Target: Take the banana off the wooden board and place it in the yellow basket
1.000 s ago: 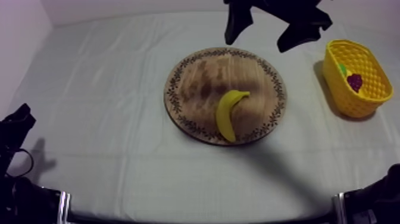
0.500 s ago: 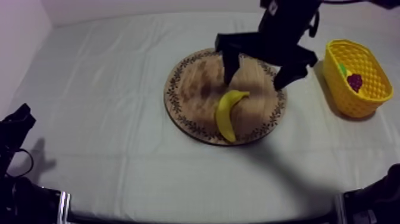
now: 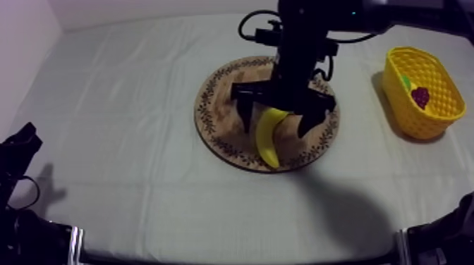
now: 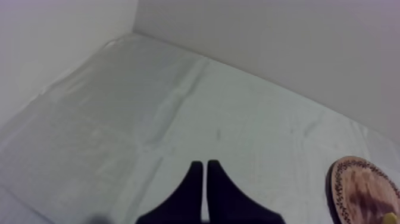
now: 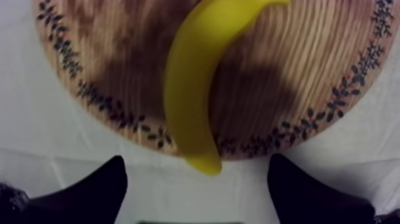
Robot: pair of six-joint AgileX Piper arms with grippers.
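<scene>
My right jaws stand apart astride the banana (image 3: 268, 137) on the board (image 3: 215, 106); I should sink lower, centre, then close. Left jaws lie together.

Items shown, by count: one surface (image 3: 120, 106); one round wooden board (image 3: 224, 102); one banana (image 3: 267, 139); one yellow basket (image 3: 417, 124); one bunch of grapes (image 3: 420, 96); one green fruit (image 3: 405, 82), kind unclear. Toy fruit total: three. Pincers, two: one left pincer (image 4: 205, 182), one right pincer (image 3: 274, 125).
</scene>
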